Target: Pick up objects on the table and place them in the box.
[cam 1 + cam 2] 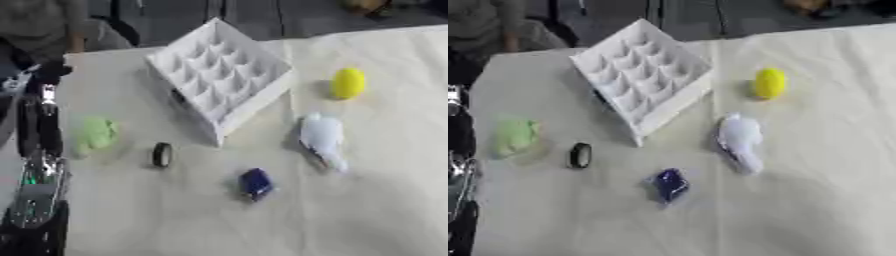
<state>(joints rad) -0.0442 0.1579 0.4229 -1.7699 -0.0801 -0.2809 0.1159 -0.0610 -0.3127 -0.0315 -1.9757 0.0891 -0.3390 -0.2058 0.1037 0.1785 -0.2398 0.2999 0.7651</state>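
We look down from head height, both eyes facing table (376, 210); views near-identical, sharing white box (219, 75) at 12 o'clock, right eye shifted slightly rightward.

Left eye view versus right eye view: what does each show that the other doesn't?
Only the left eye view shows most of the robot's left arm along the left edge. The right eye view adds nothing new and cuts that arm to a sliver. Both share the white box, yellow object, white object, blue object, black ring and green object.
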